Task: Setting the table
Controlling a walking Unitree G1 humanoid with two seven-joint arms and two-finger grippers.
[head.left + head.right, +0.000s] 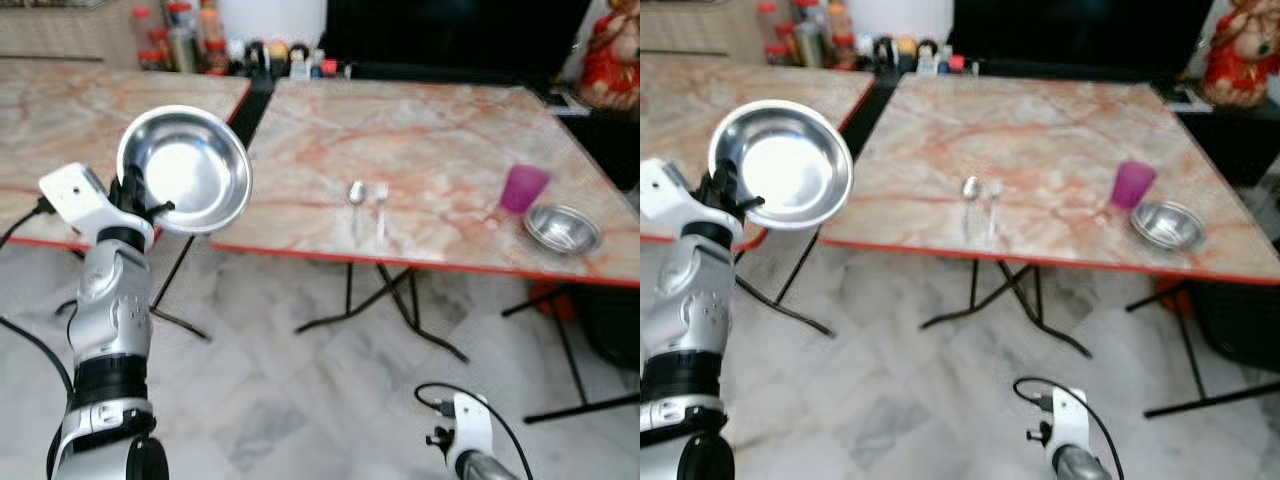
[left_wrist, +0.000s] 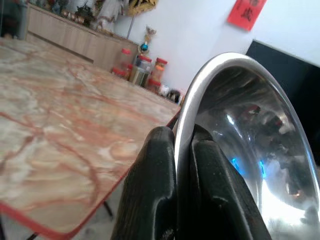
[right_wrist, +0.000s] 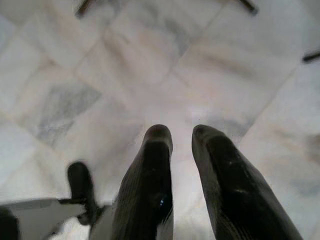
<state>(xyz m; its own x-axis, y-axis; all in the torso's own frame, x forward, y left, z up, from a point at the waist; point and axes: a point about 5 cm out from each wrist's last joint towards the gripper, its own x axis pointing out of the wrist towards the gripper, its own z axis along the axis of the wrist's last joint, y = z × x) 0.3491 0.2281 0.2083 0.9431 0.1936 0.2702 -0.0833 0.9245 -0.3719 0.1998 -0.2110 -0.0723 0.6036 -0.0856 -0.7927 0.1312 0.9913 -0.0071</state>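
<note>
I see two folding tables with pink-veined marble tops and red edging, side by side with a narrow gap between them, standing on black metal legs on a grey-white marble tile floor point(image 1: 300, 400). On the right table point(image 1: 420, 140) a spoon and a fork lie close together near the front edge. Toward its right front corner a purple cup point(image 1: 523, 188) stands just beside a small steel bowl point(image 1: 562, 229). The left table point(image 1: 60, 120) looks bare where I can see it.

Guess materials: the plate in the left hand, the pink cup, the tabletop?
Plate: looks like polished stainless steel, with mirror glare and reflections; the left hand pinches its rim. Pink cup: likely plastic, translucent magenta with light passing through. Tabletop: marble-pattern surface with a red edge, probably laminate rather than stone; cannot tell for sure.
</note>
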